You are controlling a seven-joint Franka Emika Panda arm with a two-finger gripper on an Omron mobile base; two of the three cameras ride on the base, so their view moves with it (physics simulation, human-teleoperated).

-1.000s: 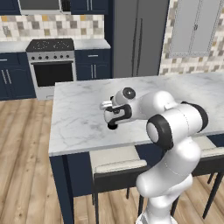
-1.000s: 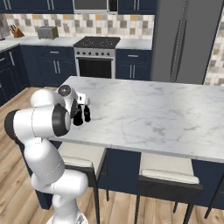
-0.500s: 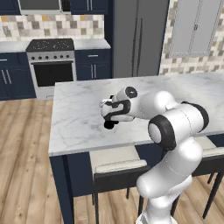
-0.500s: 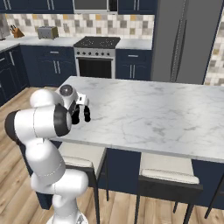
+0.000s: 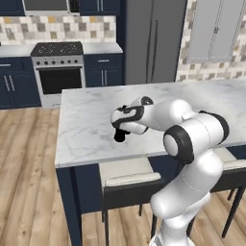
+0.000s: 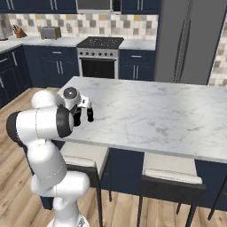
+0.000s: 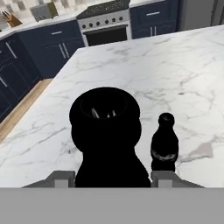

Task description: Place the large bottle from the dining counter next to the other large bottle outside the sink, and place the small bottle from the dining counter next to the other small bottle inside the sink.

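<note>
Now my hand [image 7: 112, 177] grips the large bottle [image 7: 107, 135] beside the small bottle [image 7: 164, 143], before lifting it clear of the worktop [image 5: 91, 129] for carrying.

Bright, even rendered light; soft shadows, slight blur.

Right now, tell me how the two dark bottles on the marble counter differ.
Size: the large bottle looks much bulkier than the small bottle, though it also sits nearer the hand camera.
Position: the large bottle sits between the gripper fingers; the small bottle stands free beside it.
Detail: the small bottle's full outline shows, with rounded cap and narrow neck; the large bottle shows mainly its top.
Shared: both are black, on the counter.
</note>
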